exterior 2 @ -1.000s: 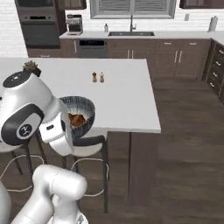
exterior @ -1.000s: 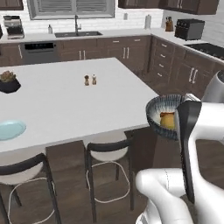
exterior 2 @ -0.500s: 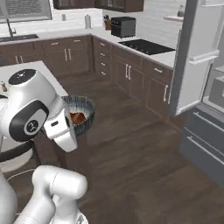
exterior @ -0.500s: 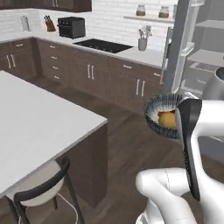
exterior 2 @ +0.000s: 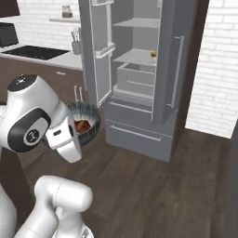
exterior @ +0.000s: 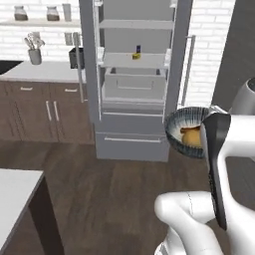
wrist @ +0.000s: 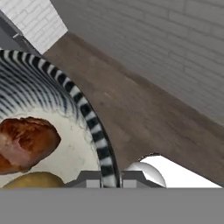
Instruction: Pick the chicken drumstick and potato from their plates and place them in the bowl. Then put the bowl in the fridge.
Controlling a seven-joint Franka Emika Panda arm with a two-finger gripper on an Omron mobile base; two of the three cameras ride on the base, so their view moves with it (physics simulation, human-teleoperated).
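In the left base view, the tall grey stainless-steel fridge (exterior: 134, 79) fills the upper centre of the frame with its doors swung open, pale shelves and drawers showing inside. At the right edge, mid-height, the deep round dark grey bowl (exterior: 182, 130) with its streaked whitish inside is carried in the air on the white arm, and the small rounded golden-brown potato (exterior: 191, 137) sits in it.

In the right base view, the fridge (exterior 2: 139, 79) occupies the centre and upper part, and the bowl (exterior 2: 88, 122) hangs at left centre beside the arm, the small reddish-brown cooked drumstick (exterior 2: 82, 126) lying inside.

In the hand view, the gripper (wrist: 110, 179) at the bottom centre has its jaws pinched on the bowl's striped rim (wrist: 94, 124). The drumstick (wrist: 26, 143) lies at lower left with the potato (wrist: 37, 180) just below it, touching.
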